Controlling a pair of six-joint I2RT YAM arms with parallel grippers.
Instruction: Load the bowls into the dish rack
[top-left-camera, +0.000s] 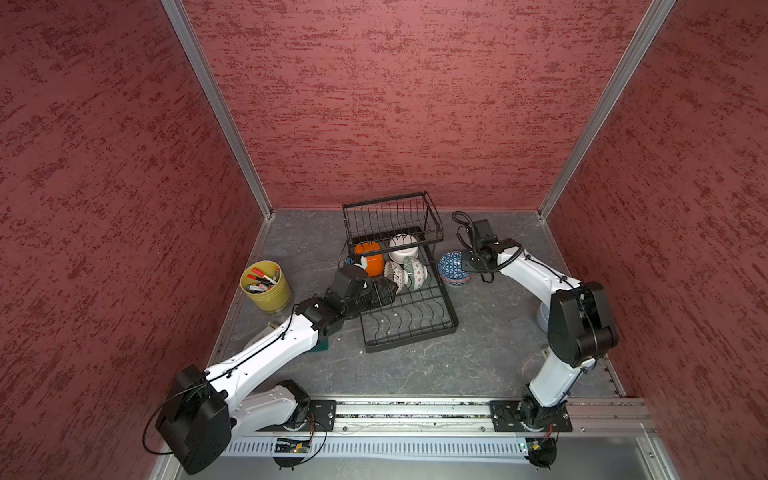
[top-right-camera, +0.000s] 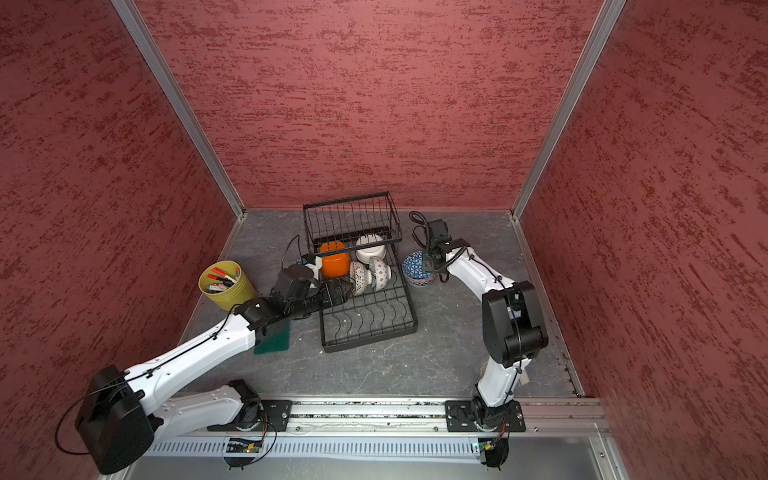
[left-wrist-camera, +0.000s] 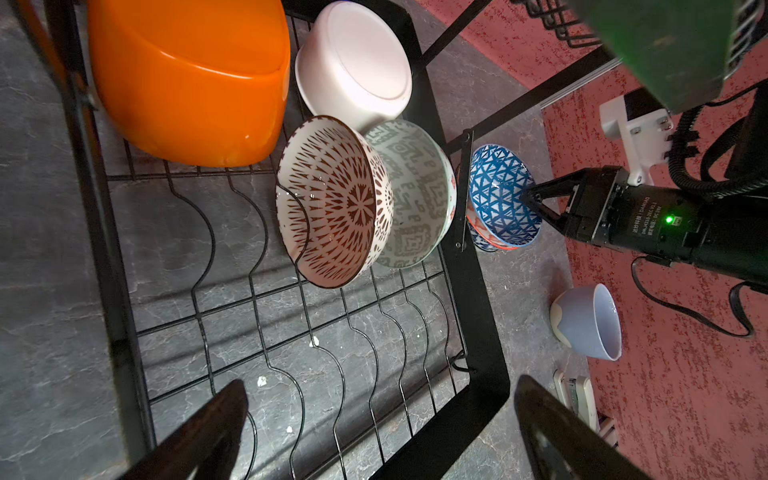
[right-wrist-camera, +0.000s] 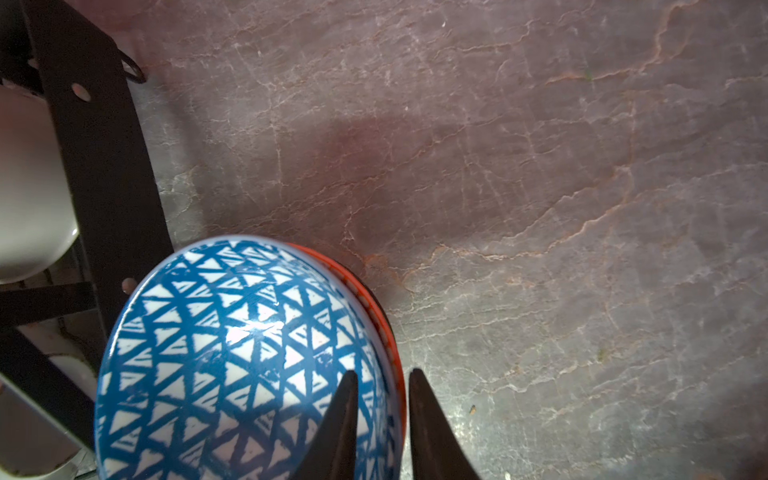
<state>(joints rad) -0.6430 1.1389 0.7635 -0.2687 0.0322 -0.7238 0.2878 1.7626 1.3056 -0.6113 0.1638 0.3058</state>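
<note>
The black wire dish rack (top-left-camera: 409, 343) (top-right-camera: 370, 340) (left-wrist-camera: 486, 332) holds several bowls at its far end. They are an orange one (top-left-camera: 372, 259) (left-wrist-camera: 187, 83), a white one (top-left-camera: 403, 247) (left-wrist-camera: 353, 62), a brown-patterned one (top-left-camera: 395, 274) (left-wrist-camera: 332, 199) and a grey-green patterned one (top-left-camera: 417, 272) (left-wrist-camera: 419, 191). A blue triangle-patterned bowl (top-left-camera: 451, 266) (top-right-camera: 415, 268) (right-wrist-camera: 228, 353) sits stacked in another bowl on the table just right of the rack. My right gripper (top-left-camera: 465, 264) (right-wrist-camera: 382, 374) pinches its rim, one finger inside and one outside. My left gripper (top-left-camera: 384, 291) (left-wrist-camera: 380, 386) hangs open over the rack's lower tray, holding nothing.
A yellow-green pot of pens (top-left-camera: 266, 286) stands left of the rack, beside my left arm. A green sponge (top-right-camera: 272, 343) lies under that arm. A pale blue cup (left-wrist-camera: 590, 324) stands upright near the right arm's base. Red walls close in three sides.
</note>
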